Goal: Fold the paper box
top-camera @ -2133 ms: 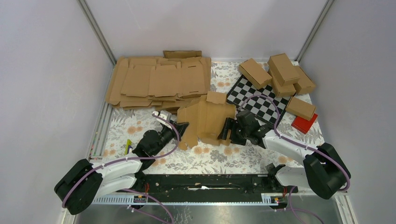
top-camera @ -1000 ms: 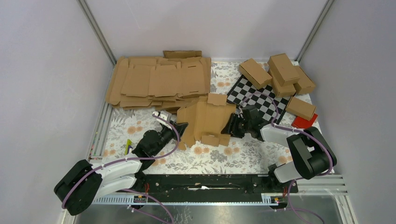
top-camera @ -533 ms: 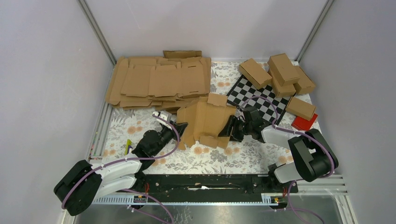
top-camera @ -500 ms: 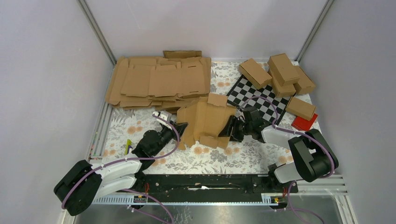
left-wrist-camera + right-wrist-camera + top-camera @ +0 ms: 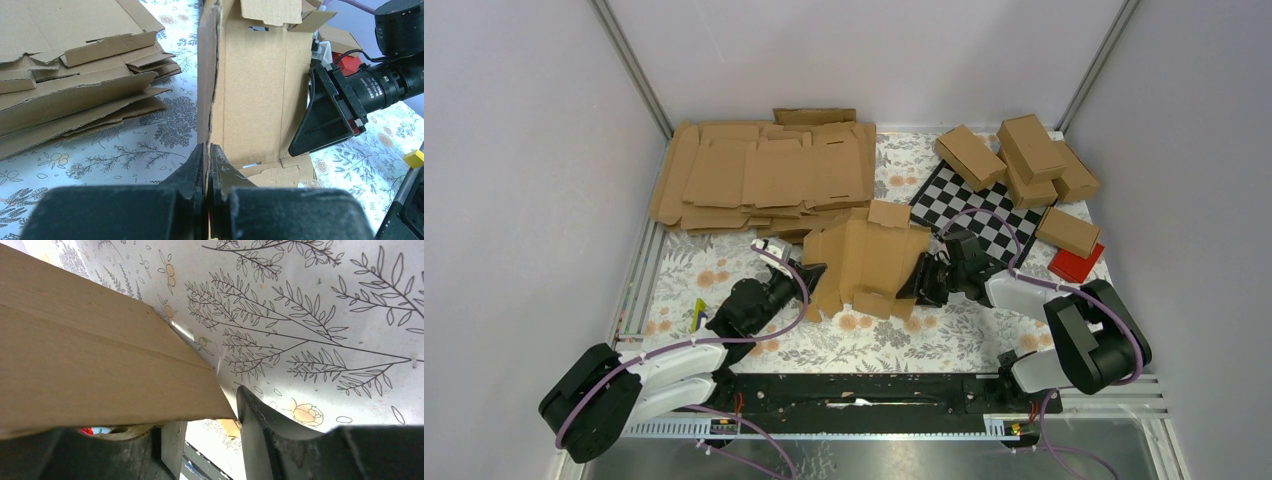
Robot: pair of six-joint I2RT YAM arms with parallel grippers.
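Top view: the paper box (image 5: 869, 255) is standing half-folded mid-table on the flowery cloth (image 5: 924, 335). The left pincer (image 5: 812, 272) is sitting at its left edge and the right pincer (image 5: 916, 283) at its lower right. This view is showing the flat sheets (image 5: 764, 175) behind, plus the checkerboard (image 5: 984, 215).

Left wrist: the fingers are squeezing together on the box's upright near edge. White print on the right arm is showing, too tiny to read.

Right wrist: the fingers are standing apart, with the box's corner lying across the gap.
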